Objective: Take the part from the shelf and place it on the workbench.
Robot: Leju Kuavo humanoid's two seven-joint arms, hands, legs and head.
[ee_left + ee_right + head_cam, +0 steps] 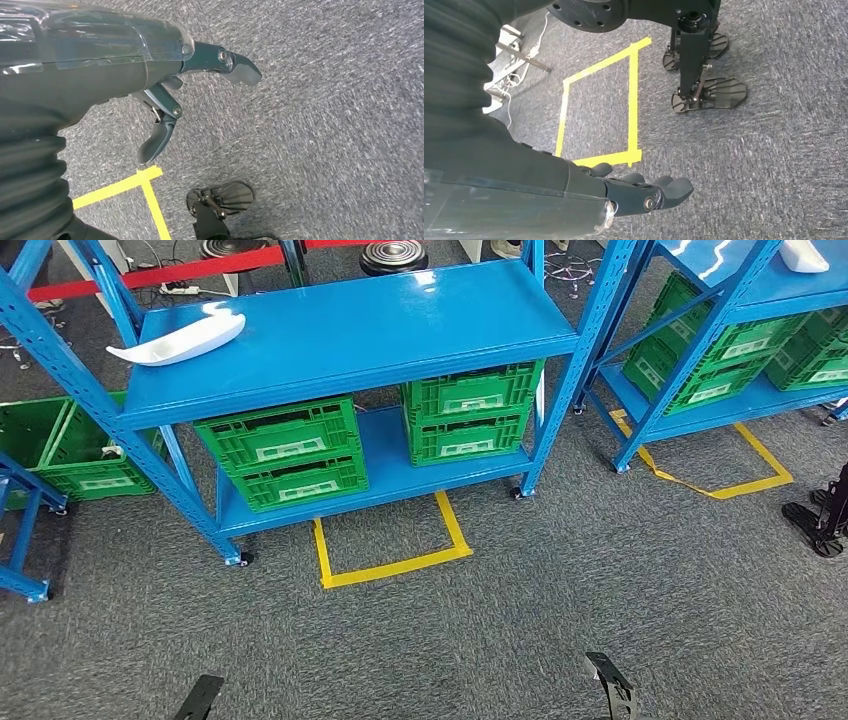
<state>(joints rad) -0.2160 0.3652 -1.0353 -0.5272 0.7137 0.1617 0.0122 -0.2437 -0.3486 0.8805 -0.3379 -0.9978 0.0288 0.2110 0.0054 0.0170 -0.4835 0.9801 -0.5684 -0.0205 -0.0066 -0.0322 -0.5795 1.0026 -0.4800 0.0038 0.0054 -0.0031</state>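
Observation:
A white curved part [180, 340] lies on the top level of the blue shelf [400, 330], near its left end. A second white part [803, 255] lies on the top of the neighbouring blue rack [735, 295] at the far right. My left hand [167, 102] hangs over the grey carpet with its fingers apart and nothing in it. My right hand [644, 192] also hangs low over the carpet, fingers stretched out and empty. Both hands are well short of the shelf, with carpet between.
Green crates [285, 452] [470, 412] fill the shelf's lower level, and another green crate [60, 445] stands on the floor at the left. Yellow tape squares [395, 562] [745, 480] mark the carpet. A black stand [822, 520] is at the right edge.

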